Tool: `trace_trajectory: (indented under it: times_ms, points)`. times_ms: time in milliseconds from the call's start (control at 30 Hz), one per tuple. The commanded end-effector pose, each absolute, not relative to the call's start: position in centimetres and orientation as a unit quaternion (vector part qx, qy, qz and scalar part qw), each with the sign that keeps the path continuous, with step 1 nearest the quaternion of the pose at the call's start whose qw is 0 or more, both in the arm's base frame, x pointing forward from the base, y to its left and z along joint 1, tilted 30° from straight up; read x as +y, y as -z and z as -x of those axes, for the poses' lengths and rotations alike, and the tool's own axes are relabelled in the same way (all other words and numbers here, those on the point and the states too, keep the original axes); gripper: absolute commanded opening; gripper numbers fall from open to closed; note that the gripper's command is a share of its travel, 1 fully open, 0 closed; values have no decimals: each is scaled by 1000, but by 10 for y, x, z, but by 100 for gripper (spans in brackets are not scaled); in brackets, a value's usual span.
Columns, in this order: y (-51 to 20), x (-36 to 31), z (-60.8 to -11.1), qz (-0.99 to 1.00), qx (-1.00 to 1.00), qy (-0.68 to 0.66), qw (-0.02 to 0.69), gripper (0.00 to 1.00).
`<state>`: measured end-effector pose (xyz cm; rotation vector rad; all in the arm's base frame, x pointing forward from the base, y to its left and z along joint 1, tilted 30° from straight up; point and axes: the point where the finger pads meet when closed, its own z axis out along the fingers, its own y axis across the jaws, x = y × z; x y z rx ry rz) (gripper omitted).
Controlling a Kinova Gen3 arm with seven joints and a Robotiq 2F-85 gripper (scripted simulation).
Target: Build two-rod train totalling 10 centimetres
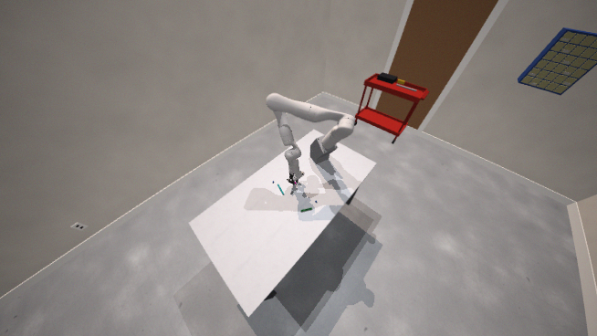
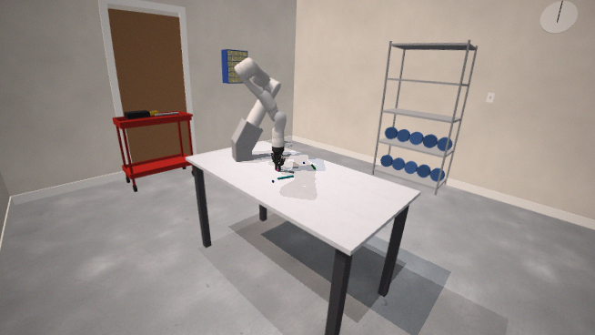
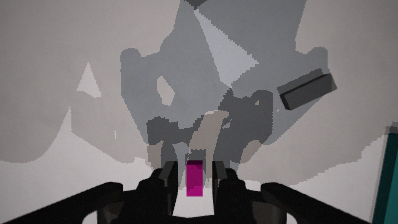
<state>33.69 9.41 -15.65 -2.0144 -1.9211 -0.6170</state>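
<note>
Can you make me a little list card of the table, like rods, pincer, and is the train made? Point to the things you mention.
magenta rod: (image 1: pixel 295 183) (image 2: pixel 277 170) (image 3: pixel 195 180) between the pincer's fingers, bare space either side
pincer: (image 1: pixel 295 183) (image 2: pixel 277 169) (image 3: pixel 194 168) partly open, pointing down
green rod: (image 1: pixel 306 210) (image 2: pixel 313 167) on the table, away from magenta
turquoise rod: (image 1: pixel 280 189) (image 2: pixel 286 177) (image 3: pixel 391 185) lying alone
grey rod: (image 3: pixel 310 92) lying alone
blue rods: two, far apart
train: not made

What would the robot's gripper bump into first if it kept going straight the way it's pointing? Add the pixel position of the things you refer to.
Probably the white table top (image 1: pixel 256 242) (image 2: pixel 359 209) (image 3: pixel 30 185): the gripper (image 1: pixel 295 183) (image 2: pixel 277 169) (image 3: pixel 195 175) points down, its fingers either side of the magenta rod (image 3: pixel 194 179). The remaining height is hard to judge.
</note>
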Motion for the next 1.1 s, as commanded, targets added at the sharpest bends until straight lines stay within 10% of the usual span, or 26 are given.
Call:
trace_trajectory:
  times_ms: [0,233,267,1067]
  points:
    - [156,94,-337,699,-667,214,144,24]
    - [156,94,-337,699,-667,214,144,24]
    - [156,94,-337,699,-667,214,144,5]
    - [156,94,-337,699,-667,214,144,5]
